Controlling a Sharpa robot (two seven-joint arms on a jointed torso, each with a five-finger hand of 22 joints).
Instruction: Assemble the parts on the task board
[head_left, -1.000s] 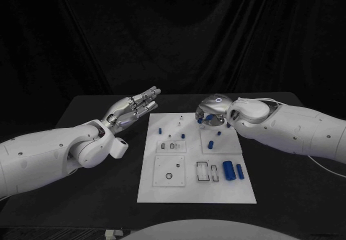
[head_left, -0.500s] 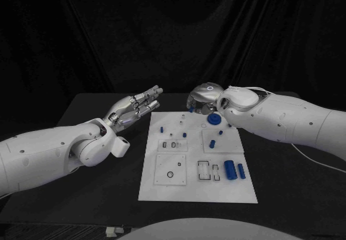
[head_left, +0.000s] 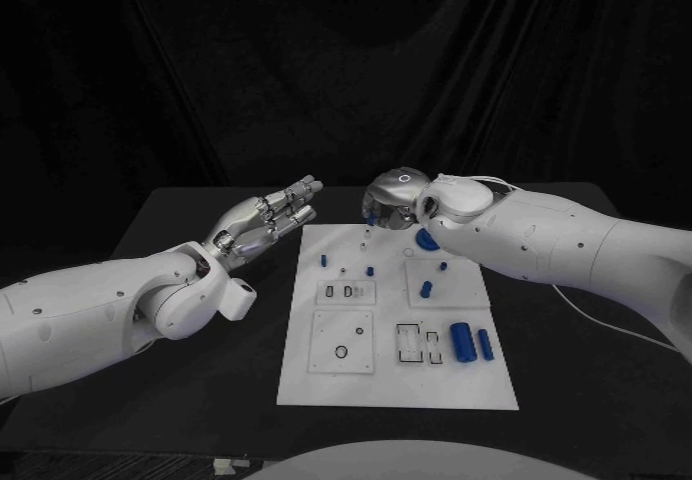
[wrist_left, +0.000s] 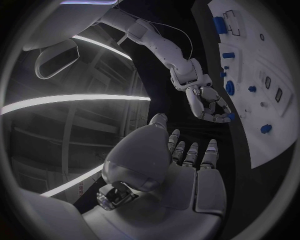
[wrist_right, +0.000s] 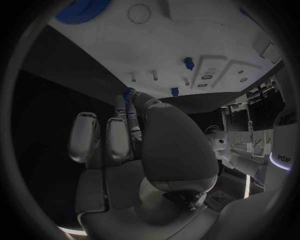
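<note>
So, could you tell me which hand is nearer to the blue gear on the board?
Right. The right hand hovers just beside the gear at the board's far edge; the left hand hangs off the board's opposite side.

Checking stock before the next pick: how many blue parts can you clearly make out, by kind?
Long cylinders: 2
Gear: 1
Small pieces on the task board: 5
Small piece in right hand: 1
Total: 9
</note>
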